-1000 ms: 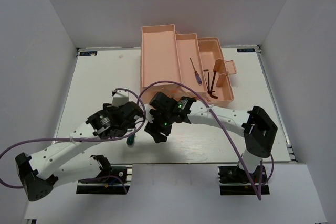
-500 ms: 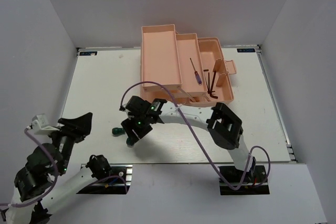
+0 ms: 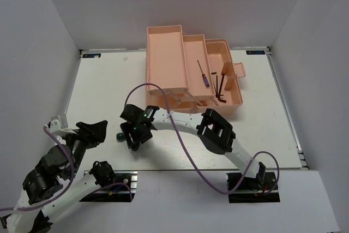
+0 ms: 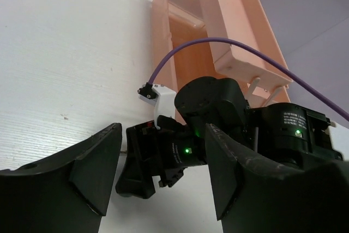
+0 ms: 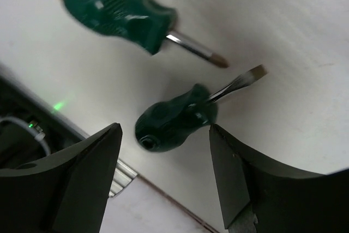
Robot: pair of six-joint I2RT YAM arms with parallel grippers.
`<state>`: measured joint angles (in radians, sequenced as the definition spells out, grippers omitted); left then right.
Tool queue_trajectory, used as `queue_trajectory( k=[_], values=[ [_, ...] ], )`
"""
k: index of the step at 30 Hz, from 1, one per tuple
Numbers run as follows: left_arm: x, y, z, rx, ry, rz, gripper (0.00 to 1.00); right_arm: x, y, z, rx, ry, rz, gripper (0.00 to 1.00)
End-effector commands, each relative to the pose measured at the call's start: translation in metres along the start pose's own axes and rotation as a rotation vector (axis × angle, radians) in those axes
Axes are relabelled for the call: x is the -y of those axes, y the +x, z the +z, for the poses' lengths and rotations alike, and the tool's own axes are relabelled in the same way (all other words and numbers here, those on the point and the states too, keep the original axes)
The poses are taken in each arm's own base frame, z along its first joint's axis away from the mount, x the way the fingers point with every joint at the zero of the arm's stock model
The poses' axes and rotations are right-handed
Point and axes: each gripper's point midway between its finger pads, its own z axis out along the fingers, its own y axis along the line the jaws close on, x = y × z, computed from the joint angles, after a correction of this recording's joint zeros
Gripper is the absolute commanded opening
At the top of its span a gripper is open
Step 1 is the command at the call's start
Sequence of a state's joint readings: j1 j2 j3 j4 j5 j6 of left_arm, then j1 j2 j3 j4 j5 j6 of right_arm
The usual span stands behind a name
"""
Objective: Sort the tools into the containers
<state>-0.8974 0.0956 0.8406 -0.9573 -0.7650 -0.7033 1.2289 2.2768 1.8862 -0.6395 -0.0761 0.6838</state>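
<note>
Right gripper (image 3: 133, 133): positioned low over the white table (image 3: 98, 91), in front of the near-left corner of the pink toolbox (image 3: 166, 61). Its fingers (image 5: 87, 181) stand wide apart and hold nothing.

Two green-handled screwdrivers lie flat on the table below it. The first green screwdriver (image 5: 117, 6) lies further from the camera, with its tip pointing towards the right of the wrist view. The second green screwdriver (image 5: 172, 121) lies between the open fingers without touching either, its flat blade angled up to the right. The two tips are close together but apart.

Left gripper (image 3: 91, 131): held clear of the table at the near-left, facing the right arm. Its fingers (image 4: 90, 173) are also wide apart and empty.

Toolbox: open, trays stepped out side by side. A purple-handled screwdriver (image 3: 204, 76) lies inside it. The dark hex keys (image 3: 219, 87) are just beside it in the rightmost section. The screwdriver's exact compartment cannot be told from overhead.
</note>
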Motion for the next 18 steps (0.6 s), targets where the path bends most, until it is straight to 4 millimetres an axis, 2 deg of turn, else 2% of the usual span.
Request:
queue_trajectory(
  k=[1,8,11,15,16,17,18],
  values=[
    [-0.001,0.010,0.001,-0.030,0.013,0.014,0.72,0.010,-0.014,0.000,0.061,0.096,0.041,0.72],
    [-0.004,0.011,-0.004,-0.030,0.025,-0.004,0.72,0.023,-0.012,0.017,0.075,0.171,-0.007,0.67],
    [-0.006,0.014,-0.004,-0.035,0.020,-0.009,0.72,0.032,0.004,0.025,0.039,0.202,-0.029,0.59],
    [-0.007,0.016,-0.004,-0.035,0.020,-0.021,0.72,0.043,0.016,0.022,0.015,0.223,-0.060,0.47],
    [-0.007,0.019,-0.003,-0.048,0.008,-0.024,0.71,0.040,0.011,0.012,0.034,0.209,-0.065,0.42],
    [-0.011,0.026,0.000,-0.065,-0.021,-0.012,0.69,0.050,0.019,0.014,0.011,0.226,-0.077,0.40],
    [-0.013,0.033,0.005,-0.095,-0.064,0.007,0.68,0.048,0.017,0.007,0.020,0.217,-0.096,0.36]
  ],
)
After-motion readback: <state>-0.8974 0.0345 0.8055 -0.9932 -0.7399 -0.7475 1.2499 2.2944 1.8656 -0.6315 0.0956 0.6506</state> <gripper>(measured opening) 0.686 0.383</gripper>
